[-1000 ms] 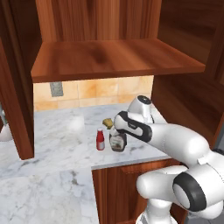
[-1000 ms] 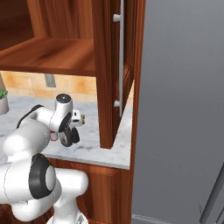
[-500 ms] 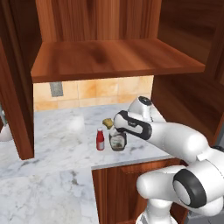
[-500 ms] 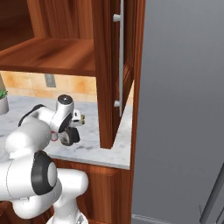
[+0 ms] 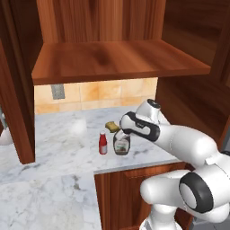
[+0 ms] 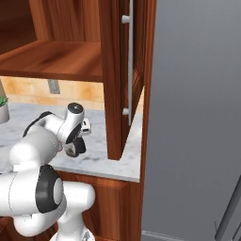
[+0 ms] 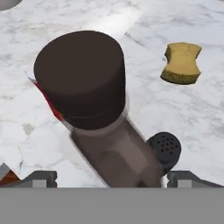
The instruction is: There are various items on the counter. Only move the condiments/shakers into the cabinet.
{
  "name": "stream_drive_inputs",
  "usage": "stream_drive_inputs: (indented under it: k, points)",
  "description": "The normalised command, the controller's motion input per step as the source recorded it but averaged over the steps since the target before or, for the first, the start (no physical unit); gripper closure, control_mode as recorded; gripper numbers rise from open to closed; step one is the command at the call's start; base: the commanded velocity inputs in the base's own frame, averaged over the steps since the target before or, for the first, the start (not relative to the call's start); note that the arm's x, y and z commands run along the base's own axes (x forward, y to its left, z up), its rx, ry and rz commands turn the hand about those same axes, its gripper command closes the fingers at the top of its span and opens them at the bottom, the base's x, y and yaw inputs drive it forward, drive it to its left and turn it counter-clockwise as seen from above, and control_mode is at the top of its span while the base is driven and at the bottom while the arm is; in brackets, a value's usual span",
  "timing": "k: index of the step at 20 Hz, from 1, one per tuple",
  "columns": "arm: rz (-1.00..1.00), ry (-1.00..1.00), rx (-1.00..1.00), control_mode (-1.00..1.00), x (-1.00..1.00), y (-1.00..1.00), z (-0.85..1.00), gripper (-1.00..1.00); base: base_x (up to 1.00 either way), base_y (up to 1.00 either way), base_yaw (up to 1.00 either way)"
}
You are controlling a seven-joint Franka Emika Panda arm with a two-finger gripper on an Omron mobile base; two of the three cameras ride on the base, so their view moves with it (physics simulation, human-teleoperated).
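Note:
The tall dark brown bottle (image 7: 109, 144) stands upright on the marble counter (image 5: 54, 148), its cap toward the hand camera. My gripper (image 7: 114, 177) is open, one fingertip on each side of the bottle, with a gap to it on both sides. In the left base view the gripper (image 5: 122, 134) sits down over the bottle (image 5: 121, 144). The small red bottle (image 5: 103, 143) stands just left of it and peeks out behind it (image 7: 47, 101) in the hand view. The black shaker (image 7: 164, 148) stands close beside the brown bottle. The yellow-brown sponge (image 7: 181, 62) lies farther back.
The cabinet's shelf board (image 5: 117, 60) hangs above the counter, with its open door (image 6: 117, 84) standing upright at the right. A wall socket (image 5: 57, 91) sits on the tiled wall. A potted plant (image 6: 2, 110) stands at the far left.
The hand has eased slightly to the right, settling over the brown bottle. The jaws have stayed open and the items have not moved.

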Motion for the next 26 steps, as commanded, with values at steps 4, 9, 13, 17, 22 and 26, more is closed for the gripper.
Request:
stream_drive_inputs:
  k: [4, 9, 13, 17, 22, 26]
  points:
    - [0.14, 0.00, 0.00, -1.00, 0.09, -0.07, 0.00, -1.00, 0.00, 0.00, 0.00]
    - [0.04, 0.00, 0.00, -1.00, 0.10, -0.03, 0.00, -1.00, 0.00, 0.00, 0.00]
    - [0.01, 0.00, 0.00, -1.00, 0.11, 0.05, -0.02, -1.00, 0.00, 0.00, 0.00]
    - [0.00, 0.00, 0.00, -1.00, 0.04, 0.19, -0.02, 1.00, 0.00, 0.00, 0.00]
    - [0.00, -0.03, 0.00, -1.00, -0.12, 0.00, 0.08, 1.00, 0.00, 0.00, 0.00]
    - [-0.04, -0.13, 0.00, -1.00, -0.52, 0.00, 0.95, 1.00, 0.00, 0.00, 0.00]
